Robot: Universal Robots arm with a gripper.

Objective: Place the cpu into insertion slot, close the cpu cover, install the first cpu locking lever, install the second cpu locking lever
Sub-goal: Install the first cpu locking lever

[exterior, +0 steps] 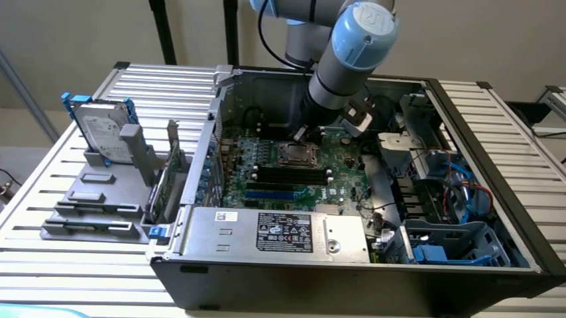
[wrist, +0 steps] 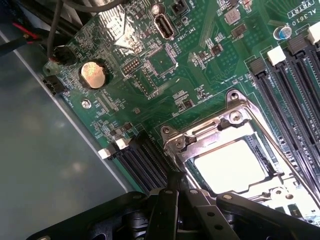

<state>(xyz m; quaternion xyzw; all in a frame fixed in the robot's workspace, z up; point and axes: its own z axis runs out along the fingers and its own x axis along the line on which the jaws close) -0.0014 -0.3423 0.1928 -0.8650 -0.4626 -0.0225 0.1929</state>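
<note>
Exterior view, L to R: bench (exterior: 79,265) of pale metal slats. Grey fixture rack (exterior: 97,199) at far left, hard drive (exterior: 99,136) in blue-tabbed carrier standing upright in it. Just beside, to the right: open PC case (exterior: 495,218), lying on its side, interior facing up. PSU (exterior: 274,232) w/ label along near edge. Green motherboard (exterior: 292,165) mid-case; black memory slots (exterior: 292,175) just below insertion slot (exterior: 295,154). Arm (exterior: 349,59) reaching down into case from above; tool (exterior: 309,134) just above board, next to socket's far edge. Drive cage w/ blue cables (exterior: 442,192) at right side of case.

Wrist view: grey case wall (wrist: 40,165) on one side. Coin cell battery (wrist: 93,75) seated flat on board near that wall. USB header (wrist: 164,26) upright near board edge. Cpu (wrist: 235,165) seated flat in insertion slot, pale reflective top facing up. Cpu cover (wrist: 200,132) lying down over socket, framing chip on visible sides; cannot tell whether fully latched. Memory slot banks flanking socket on both sides. Black tool body (wrist: 190,210) in foreground, a narrow black part tipping toward cover's near corner; contact not confirmable. Tool state: together; nothing seen held.
</note>
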